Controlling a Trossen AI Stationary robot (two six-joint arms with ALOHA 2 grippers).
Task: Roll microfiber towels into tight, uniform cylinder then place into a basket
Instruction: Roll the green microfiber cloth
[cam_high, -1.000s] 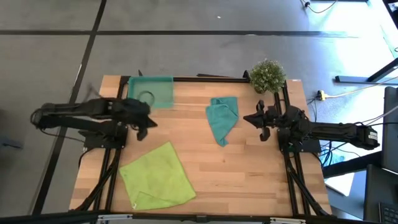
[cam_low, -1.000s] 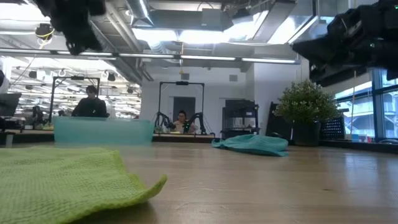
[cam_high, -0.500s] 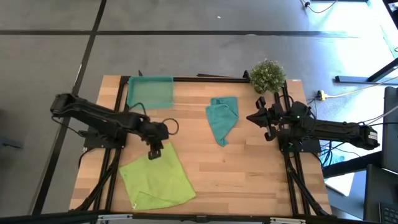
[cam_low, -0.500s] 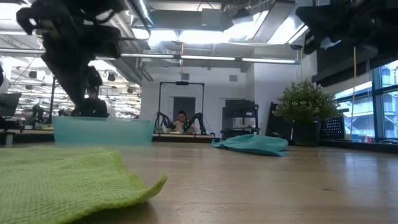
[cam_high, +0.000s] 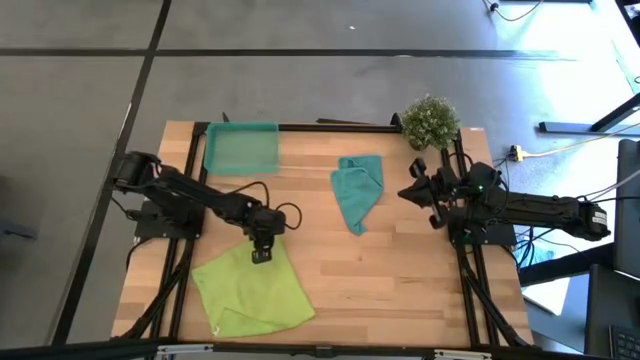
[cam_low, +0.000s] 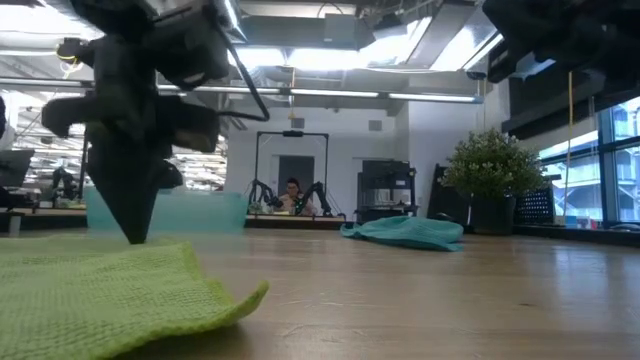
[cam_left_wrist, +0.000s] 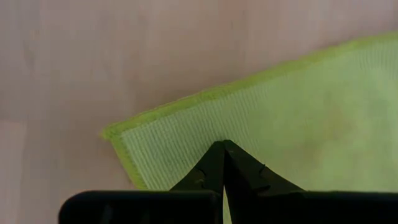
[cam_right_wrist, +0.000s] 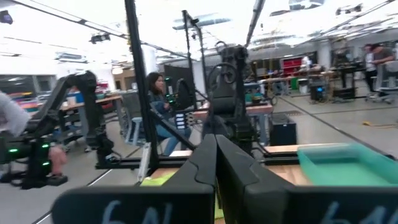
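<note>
1. A wooden surface (cam_high: 400, 280) seen from above, with a robot arm on each side.
2. The left tool (cam_high: 260, 254), its fingers pressed together and holding nothing, points down over the far corner of the lime-green towel (cam_high: 252, 288), which lies flat at the near left.
3. The right tool (cam_high: 418, 200), also closed and empty, hangs at the right edge, just right of the crumpled teal towel (cam_high: 357, 190).
4. The teal basket (cam_high: 241, 147) sits at the far left corner.
5. A small potted plant (cam_high: 431, 121) stands at the far right.

arms: black, jointed | cables: black loops | jaws: dark, tapered
</note>
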